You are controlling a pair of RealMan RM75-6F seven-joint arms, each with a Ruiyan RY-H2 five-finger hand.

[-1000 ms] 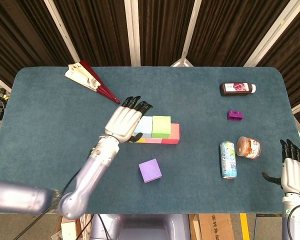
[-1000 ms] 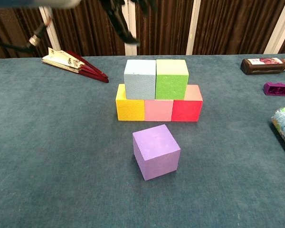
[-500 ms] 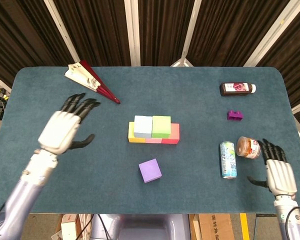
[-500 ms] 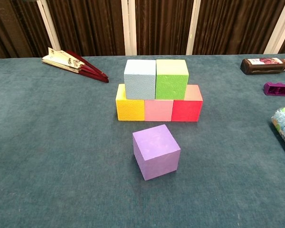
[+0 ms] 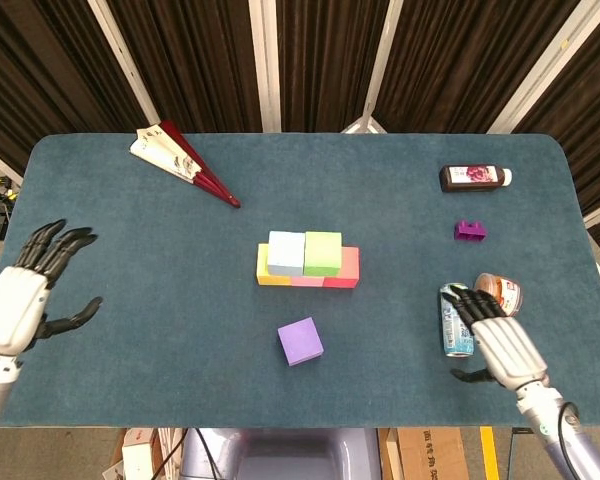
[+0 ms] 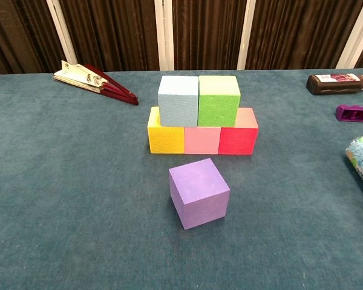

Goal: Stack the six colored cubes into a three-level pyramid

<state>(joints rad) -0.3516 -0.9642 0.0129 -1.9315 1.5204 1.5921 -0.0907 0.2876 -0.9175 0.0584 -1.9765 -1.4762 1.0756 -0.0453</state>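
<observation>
Left hand (image 5: pixel 20 300) spread, empty; right hand (image 5: pixel 500 345) spread, empty, beside can (image 5: pixel 454 318).

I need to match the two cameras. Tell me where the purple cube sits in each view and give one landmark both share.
Head view: purple cube lies alone on the table, below centre, in front of the stacked cubes.
Chest view: purple cube sits at centre, nearest the camera, turned slightly askew, apart from the stack.
Shared landmark: the green cube on the second level, right of the blue one.
</observation>
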